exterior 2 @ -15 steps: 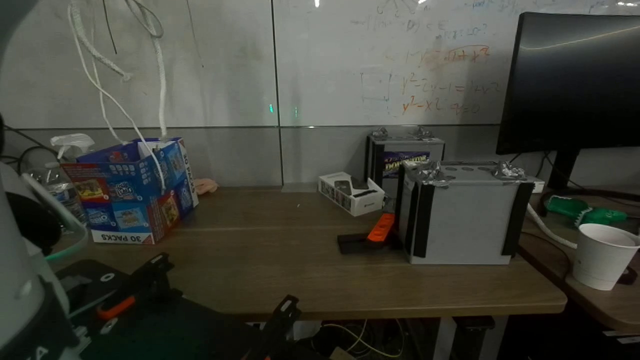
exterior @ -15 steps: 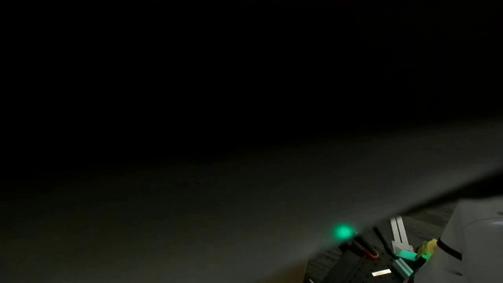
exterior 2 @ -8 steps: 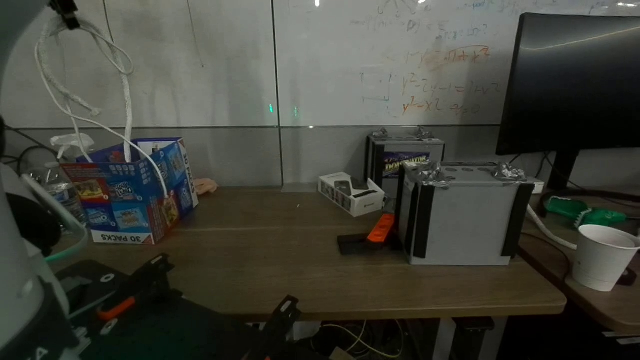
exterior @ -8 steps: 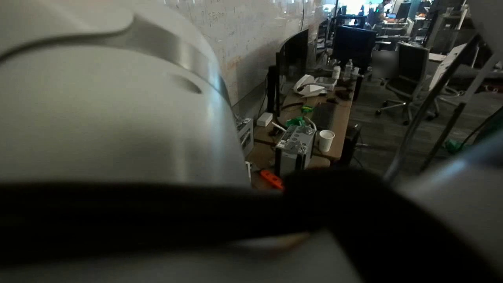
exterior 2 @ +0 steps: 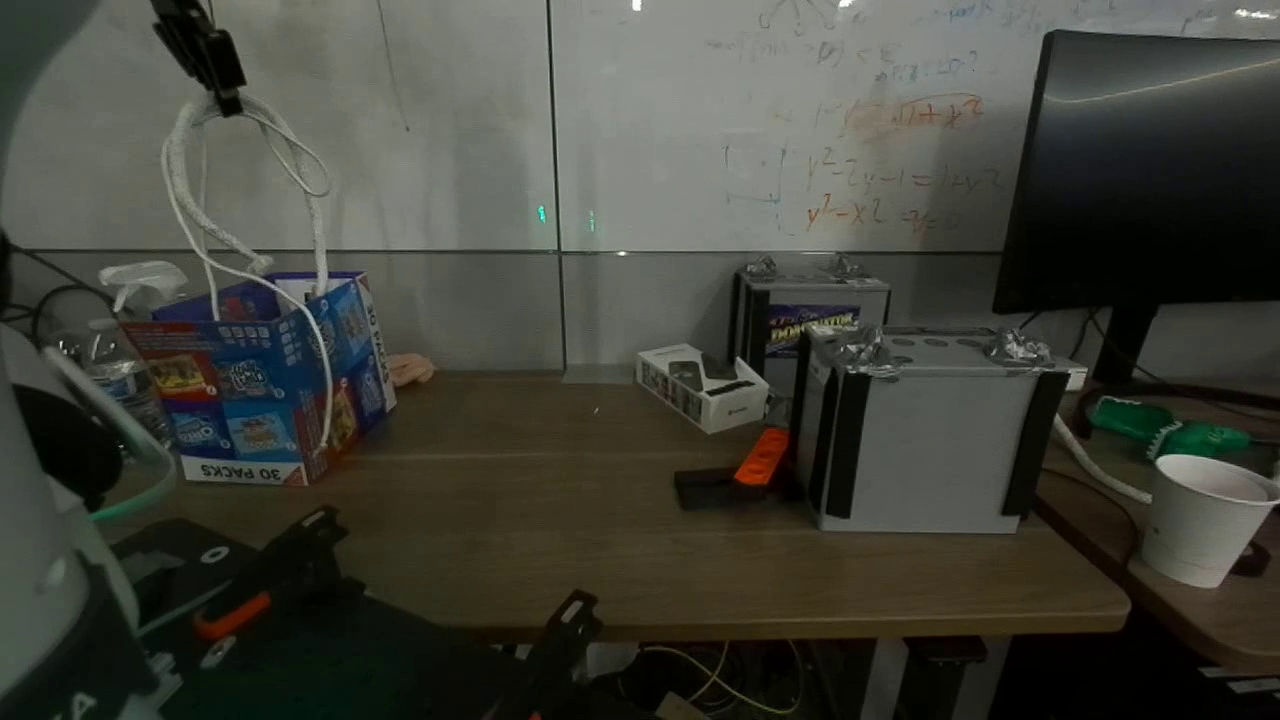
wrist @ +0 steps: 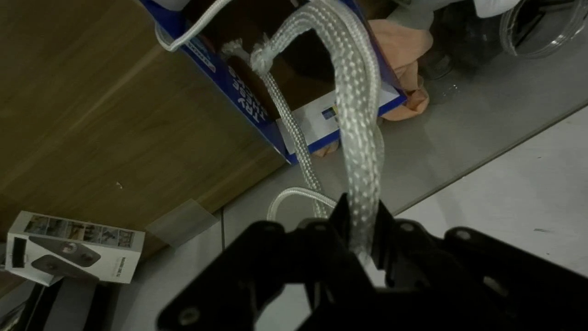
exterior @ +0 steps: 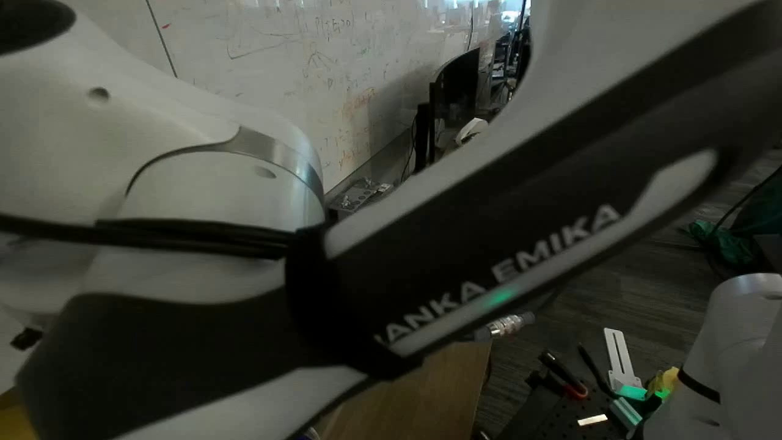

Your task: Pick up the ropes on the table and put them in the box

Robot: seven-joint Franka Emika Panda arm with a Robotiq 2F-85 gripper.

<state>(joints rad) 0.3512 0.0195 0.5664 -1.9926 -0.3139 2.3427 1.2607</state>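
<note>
Claw (exterior 2: 228, 104) pinching the ropes (wrist: 357, 119) near their top; loops hang below it over the box (exterior 2: 245, 385) on the desk (exterior 2: 500, 540), part of them dangling outside its wall.

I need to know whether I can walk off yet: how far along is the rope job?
Not done yet: the ropes are picked up, hanging from the gripper.
In hand: it is shut on them, higher than the box, and some strands seem to dip inside its rim.
Left: probably lowering and letting go; one strand hangs outside the wall and may need guiding in.
</note>
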